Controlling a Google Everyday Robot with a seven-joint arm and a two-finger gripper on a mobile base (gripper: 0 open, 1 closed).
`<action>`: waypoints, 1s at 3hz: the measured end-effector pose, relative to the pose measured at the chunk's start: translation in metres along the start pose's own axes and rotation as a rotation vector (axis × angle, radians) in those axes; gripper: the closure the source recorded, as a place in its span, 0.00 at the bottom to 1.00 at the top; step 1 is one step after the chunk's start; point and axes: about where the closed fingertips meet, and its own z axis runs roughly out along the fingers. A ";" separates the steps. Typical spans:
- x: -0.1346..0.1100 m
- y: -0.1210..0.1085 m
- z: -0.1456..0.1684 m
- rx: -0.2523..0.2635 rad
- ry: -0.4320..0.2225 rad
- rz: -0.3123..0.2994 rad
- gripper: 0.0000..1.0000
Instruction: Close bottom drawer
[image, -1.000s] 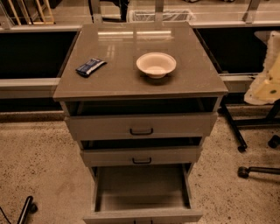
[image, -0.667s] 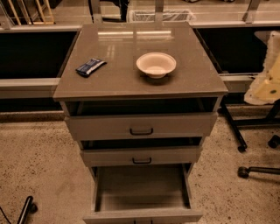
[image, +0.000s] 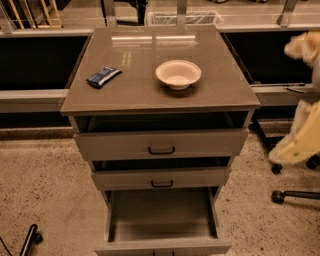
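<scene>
The bottom drawer (image: 162, 246) of the grey-taupe cabinet is pulled far out. Its grey box interior (image: 162, 212) is open to view and holds nothing, and its front sits at the lower edge of the view. My gripper (image: 301, 142) is part of the pale yellow-white arm at the right edge. It is higher than the cabinet top, to the right of the cabinet and apart from it.
The top drawer (image: 161, 145) and middle drawer (image: 161, 178) each stand slightly open. A cream bowl (image: 178, 74) and a dark blue packet (image: 103, 76) lie on the cabinet top (image: 150, 95). Office chair casters (image: 280, 196) stand at the right and another wheel (image: 30, 239) at the lower left.
The pale arm at the right edge has moved and now reaches lower and higher along the edge. The cabinet, drawers, bowl and packet have not moved.
</scene>
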 end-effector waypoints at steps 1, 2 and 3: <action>0.053 0.044 0.072 -0.119 -0.086 0.141 0.00; 0.074 0.075 0.100 -0.204 -0.072 0.190 0.00; 0.073 0.075 0.099 -0.202 -0.070 0.187 0.00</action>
